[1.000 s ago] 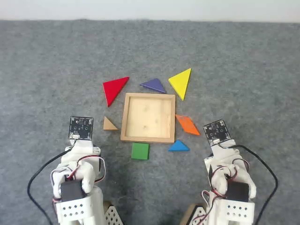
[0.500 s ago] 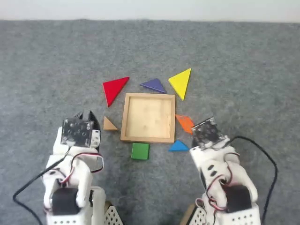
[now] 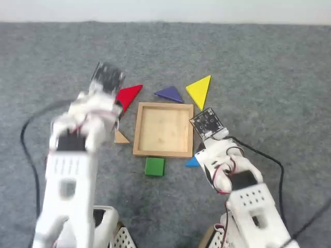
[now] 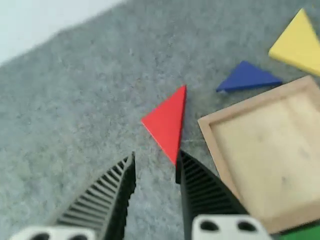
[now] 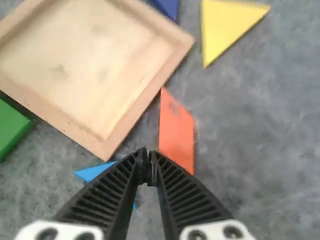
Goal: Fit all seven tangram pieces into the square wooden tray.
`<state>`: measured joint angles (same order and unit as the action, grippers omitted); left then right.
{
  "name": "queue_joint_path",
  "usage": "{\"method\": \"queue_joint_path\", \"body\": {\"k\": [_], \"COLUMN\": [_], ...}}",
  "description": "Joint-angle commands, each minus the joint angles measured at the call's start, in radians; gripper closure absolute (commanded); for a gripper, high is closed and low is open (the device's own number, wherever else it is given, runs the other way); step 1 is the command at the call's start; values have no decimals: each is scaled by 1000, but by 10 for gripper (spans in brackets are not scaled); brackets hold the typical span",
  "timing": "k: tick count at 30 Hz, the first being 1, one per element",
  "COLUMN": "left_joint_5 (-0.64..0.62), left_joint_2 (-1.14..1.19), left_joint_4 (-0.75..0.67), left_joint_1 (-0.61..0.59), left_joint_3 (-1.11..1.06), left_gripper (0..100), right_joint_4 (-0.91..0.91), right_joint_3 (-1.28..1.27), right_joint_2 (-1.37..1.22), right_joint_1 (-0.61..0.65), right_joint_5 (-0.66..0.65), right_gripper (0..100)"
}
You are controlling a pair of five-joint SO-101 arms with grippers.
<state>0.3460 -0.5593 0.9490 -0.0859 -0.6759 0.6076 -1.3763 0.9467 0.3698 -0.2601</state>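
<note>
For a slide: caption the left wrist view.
Open left gripper near the red triangle, beside the wooden tray.

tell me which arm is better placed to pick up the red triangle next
Left. The left gripper is open with the red triangle just beyond its fingertips. The right gripper is shut near the orange piece, across the tray from that triangle.

Set on a grey, coarse felt mat (image 3: 269, 67) running from the lower edge to near the top of the frame. Edged there by a plain white wall band (image 3: 165, 9). Lit softly, evenly.
</note>
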Motion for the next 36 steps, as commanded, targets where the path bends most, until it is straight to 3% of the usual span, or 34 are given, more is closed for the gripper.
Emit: {"method": "queue_joint_path", "body": {"k": [1, 5, 11, 18, 24, 29, 36], "left_joint_5": [63, 129, 129, 133, 153, 158, 158], "left_joint_2": [379, 715, 1122, 1471, 1752, 1903, 1935], "left_joint_4": [68, 196, 410, 663, 758, 776, 779], "left_joint_1": [-12, -17, -43, -80, -78, -78, -95], "left_joint_3": [302, 581, 1050, 1653, 2064, 2216, 2223], "left_gripper": [862, 825, 779, 746, 742, 731, 731], "right_joint_4": [-50, -50, -42, -41, -41, -41, -45], "right_joint_3": [29, 34, 35, 37, 38, 38, 38], "right_joint_2": [-73, -74, -74, -74, -73, -73, -73], "right_joint_1": [-5, -25, -24, -24, -22, -22, -22], "right_joint_5": [23, 26, 26, 26, 26, 26, 26], "right_gripper": [993, 993, 993, 993, 993, 993, 993]}}
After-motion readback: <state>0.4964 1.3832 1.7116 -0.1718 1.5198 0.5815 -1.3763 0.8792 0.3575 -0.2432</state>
